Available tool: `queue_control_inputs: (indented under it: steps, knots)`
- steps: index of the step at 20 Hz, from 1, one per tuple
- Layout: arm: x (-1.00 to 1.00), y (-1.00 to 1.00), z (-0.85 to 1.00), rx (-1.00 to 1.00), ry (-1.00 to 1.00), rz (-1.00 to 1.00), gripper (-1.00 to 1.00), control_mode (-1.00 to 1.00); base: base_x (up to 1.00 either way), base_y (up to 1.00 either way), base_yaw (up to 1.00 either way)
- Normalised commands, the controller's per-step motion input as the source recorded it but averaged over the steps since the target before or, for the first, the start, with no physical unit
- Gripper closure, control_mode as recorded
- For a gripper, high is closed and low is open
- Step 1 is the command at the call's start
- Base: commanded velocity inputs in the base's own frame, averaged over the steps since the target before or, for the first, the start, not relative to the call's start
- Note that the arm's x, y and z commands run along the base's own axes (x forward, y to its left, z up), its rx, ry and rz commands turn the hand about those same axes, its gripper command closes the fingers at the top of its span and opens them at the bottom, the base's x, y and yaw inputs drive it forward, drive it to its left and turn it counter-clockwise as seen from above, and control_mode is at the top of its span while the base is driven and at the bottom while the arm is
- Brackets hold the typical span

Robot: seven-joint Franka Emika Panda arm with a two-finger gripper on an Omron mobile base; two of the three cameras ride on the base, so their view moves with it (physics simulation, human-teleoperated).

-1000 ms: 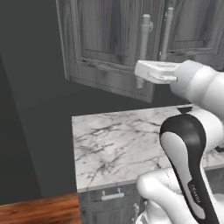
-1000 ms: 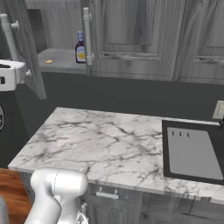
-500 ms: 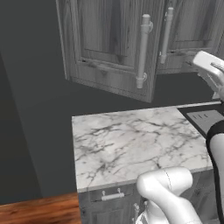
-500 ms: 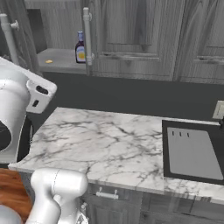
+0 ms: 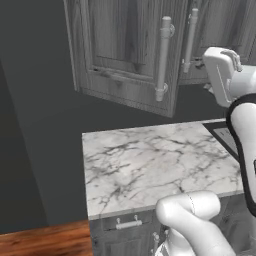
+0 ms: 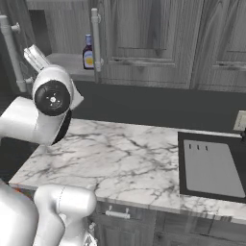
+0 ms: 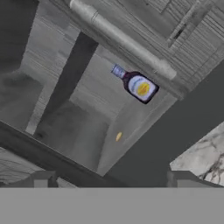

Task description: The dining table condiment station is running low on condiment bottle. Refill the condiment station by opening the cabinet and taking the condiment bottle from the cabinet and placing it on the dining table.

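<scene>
The grey wood-grain wall cabinet (image 6: 144, 43) with panelled doors stands with its left door (image 5: 125, 55) swung open, a long pale-grey cylindrical bar handle (image 5: 162, 59) running down that door's free edge. Inside, on the grey shelf (image 6: 65, 61), stands the dark purple-maroon condiment bottle (image 6: 88, 53) with its narrow neck, pale bluish cap and yellow-orange label; it is upright, set just behind the bar handle (image 6: 96, 45) of the neighbouring closed door, at the right end of the shelf opening. In the hand view, rolled to a slant, the same bottle (image 7: 136, 85) lies near the picture's middle, beside that handle (image 7: 124, 40), with a small yellow spot (image 7: 118, 137) on the shelf well apart from it. The two-finger gripper (image 7: 111, 181) points toward the cabinet opening from some way off; its pale fingertips (image 7: 41, 180) sit wide apart with nothing between them. Below the cabinet runs a white marble counter (image 6: 120, 158) with grey veins, and a dark sink basin (image 6: 211, 168) is sunk into it to the right.
</scene>
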Motion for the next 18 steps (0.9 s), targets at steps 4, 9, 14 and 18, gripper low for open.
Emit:
queue_control_inputs:
  steps: [4, 9, 14, 18]
  knots:
    - [0.96, 0.07, -0.49, 0.19, 0.15, 0.17, -1.00, -1.00, 0.00, 0.00, 0.00]
    - [0.76, 0.18, -0.44, 0.19, 0.07, 0.18, -1.00, -1.00, 0.00, 0.00, 0.00]
    - [0.24, 0.57, -0.28, 0.07, 0.01, 0.18, -1.00, -1.00, 0.00, 0.00, 0.00]
    - [-0.66, 0.73, 0.02, 0.00, -0.07, 0.21, -1.00, -1.00, 0.00, 0.00, 0.00]
